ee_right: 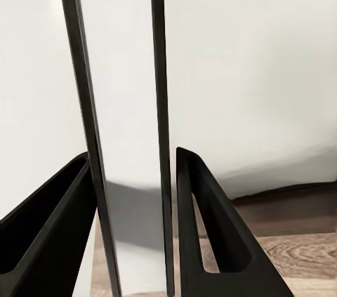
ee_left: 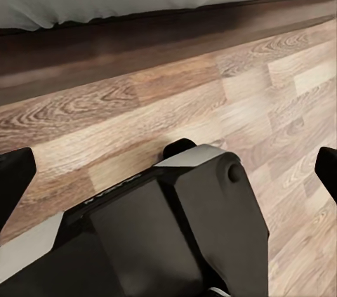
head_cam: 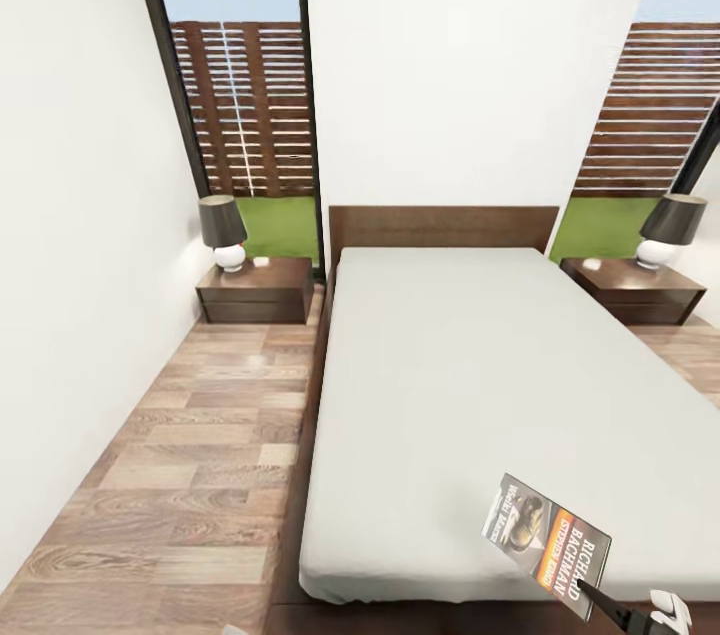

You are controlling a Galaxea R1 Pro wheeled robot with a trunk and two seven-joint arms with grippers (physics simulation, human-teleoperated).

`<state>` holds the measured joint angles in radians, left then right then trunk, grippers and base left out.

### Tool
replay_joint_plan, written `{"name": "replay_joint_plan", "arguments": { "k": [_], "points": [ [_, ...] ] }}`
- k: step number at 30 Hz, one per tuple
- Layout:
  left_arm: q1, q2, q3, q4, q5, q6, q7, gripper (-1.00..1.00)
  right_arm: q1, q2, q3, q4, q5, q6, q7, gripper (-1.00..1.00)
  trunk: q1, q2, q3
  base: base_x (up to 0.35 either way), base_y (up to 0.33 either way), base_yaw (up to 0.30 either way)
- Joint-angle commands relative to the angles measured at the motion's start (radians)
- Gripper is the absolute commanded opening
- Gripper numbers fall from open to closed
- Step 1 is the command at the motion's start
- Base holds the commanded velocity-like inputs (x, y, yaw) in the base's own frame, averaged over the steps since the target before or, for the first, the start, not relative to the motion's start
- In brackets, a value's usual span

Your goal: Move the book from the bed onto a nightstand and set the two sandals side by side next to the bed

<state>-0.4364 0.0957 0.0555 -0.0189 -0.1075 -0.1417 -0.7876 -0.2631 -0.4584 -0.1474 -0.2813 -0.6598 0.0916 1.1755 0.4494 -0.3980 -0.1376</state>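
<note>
Here's the bed (head_cam: 480, 385), pale mattress running up to the brown headboard (head_cam: 443, 226) at twelve o'clock, and down at five o'clock the book (head_cam: 548, 535) is up off the mattress, tilted, cover facing us with its orange band. The right pincer (head_cam: 598, 602) has it by the lower edge, fingers pressed onto the thick hardback; from the wrist view the two black fingers (ee_right: 210, 234) sit either side of the book (ee_right: 126, 135) seen edge-on. A nightstand (head_cam: 257, 289) stands at ten o'clock with a dark-shaded lamp (head_cam: 224, 231) on top, and another nightstand (head_cam: 632, 291) at two o'clock, lamp (head_cam: 668, 230) on it too. Wood-plank floor (head_cam: 170, 475) runs down the left side of the bed. The left pincer (ee_left: 168, 170) hangs low over the planks beside the dark bed frame (ee_left: 105, 51), fingertips (ee_left: 14, 177) spread wide with nothing between them
</note>
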Motion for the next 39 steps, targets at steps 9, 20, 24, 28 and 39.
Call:
{"name": "replay_joint_plan", "arguments": {
  "k": [9, 20, 24, 28, 39],
  "points": [
    [-0.001, -0.001, 0.006, 0.0, -0.011, -0.007, -0.001, 1.0, -0.001, 0.0, 0.001, 0.001, -0.007, 0.01, 0.004, -1.0, 0.001, -0.002, 0.013, 0.0, 0.0, 0.0],
    [-0.001, -0.001, 0.006, 0.0, -0.011, -0.007, -0.001, 1.0, -0.001, 0.0, 0.002, 0.001, -0.007, 0.01, 0.004, -1.0, 0.001, -0.002, 0.03, 0.0, 0.0, 0.0],
    [-0.001, -0.001, 0.006, 0.0, -0.011, -0.007, -0.001, 1.0, -0.001, 0.0, 0.002, 0.001, -0.007, 0.01, 0.004, -1.0, 0.001, -0.002, 0.037, 0.0, 0.0, 0.0],
    [-0.001, -0.001, 0.006, 0.0, -0.011, -0.007, -0.001, 1.0, -0.001, 0.0, 0.002, 0.001, -0.007, 0.01, 0.004, -1.0, 0.001, -0.002, 0.043, 0.0, 0.0, 0.0],
    [-0.001, -0.001, 0.006, 0.0, -0.011, -0.007, -0.002, 1.0, -0.001, 0.0, 0.002, 0.02, -0.007, 0.01, 0.003, -1.0, 0.001, -0.002, 0.061, 0.0, 0.0, 0.0]
  ]
}}
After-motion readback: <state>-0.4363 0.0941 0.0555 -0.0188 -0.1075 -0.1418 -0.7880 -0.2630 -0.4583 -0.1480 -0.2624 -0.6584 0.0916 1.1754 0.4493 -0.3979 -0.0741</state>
